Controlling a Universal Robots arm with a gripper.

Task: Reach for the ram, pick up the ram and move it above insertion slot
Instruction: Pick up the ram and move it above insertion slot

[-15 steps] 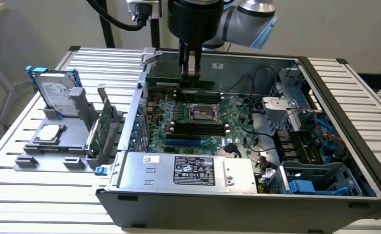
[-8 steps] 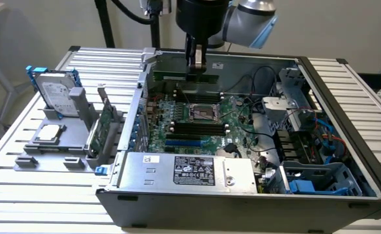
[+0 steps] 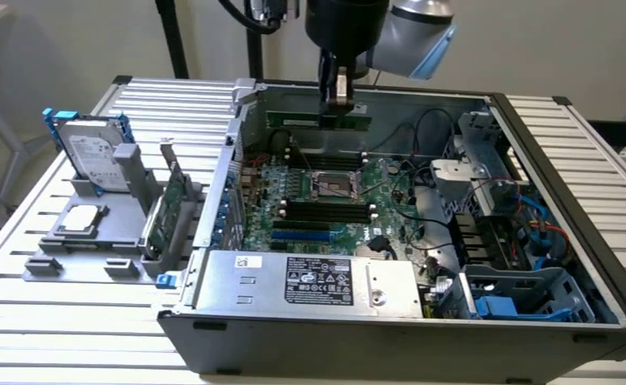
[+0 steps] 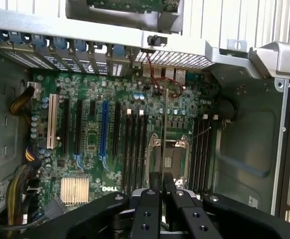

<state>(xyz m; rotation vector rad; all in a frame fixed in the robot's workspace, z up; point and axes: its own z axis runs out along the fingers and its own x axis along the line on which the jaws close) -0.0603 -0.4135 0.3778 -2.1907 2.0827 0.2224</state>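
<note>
The gripper [image 3: 337, 108] is clamped on the ram [image 3: 319, 121], apparently held level above the motherboard [image 3: 324, 200] in the open case [image 3: 569, 176].

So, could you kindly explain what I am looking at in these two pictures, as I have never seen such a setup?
This is one robot arm working over an open computer case. The exterior view watches the scene from off the arm. The wrist view looks down past the gripper onto the motherboard. The gripper is shut on the ram, a thin green memory stick, held in the air above the motherboard. Beside the case, on the exterior view's left, a grey stand holds a hard drive and an expansion card.
</note>
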